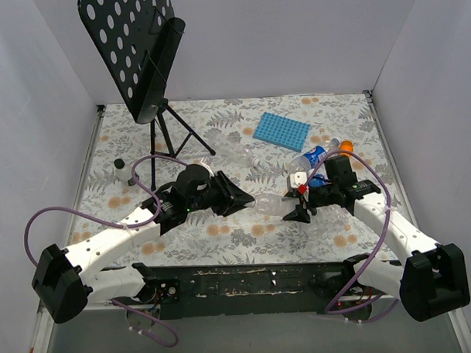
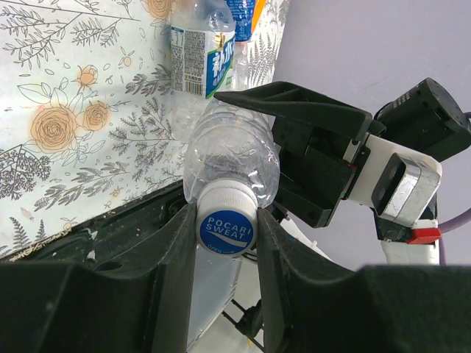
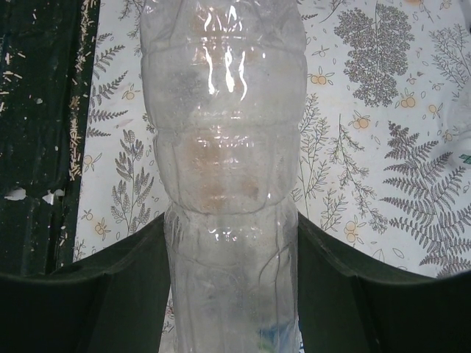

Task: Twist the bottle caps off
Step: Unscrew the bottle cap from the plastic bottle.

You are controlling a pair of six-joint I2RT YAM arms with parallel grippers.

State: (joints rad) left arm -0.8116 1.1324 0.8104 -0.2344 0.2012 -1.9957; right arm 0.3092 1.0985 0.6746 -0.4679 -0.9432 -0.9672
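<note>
Cap [image 2: 227, 222] clamped by left gripper [image 2: 227, 234]; right gripper [image 3: 232, 254] clamps bottle [image 3: 224, 147]

The bottle [image 3: 224, 184] filling the middle of the right wrist view is thin clear plastic, glossy and crinkled, with bright glints on its ribs. Its bottle cap [image 2: 227, 226], centre of the left wrist view, has a smooth blue plastic top and a white ribbed skirt. The jaws of the left gripper [image 1: 250, 199] and right gripper [image 1: 300, 207] look like matt black plastic. The desk [image 1: 245, 238] wears a matt floral-printed sheet; whether it is cloth or paper cannot be told. At upper left of the top view, the music stand [image 1: 130, 48] looks like matt black perforated metal. The tray [image 1: 281, 131] is matt blue ridged plastic.
</note>
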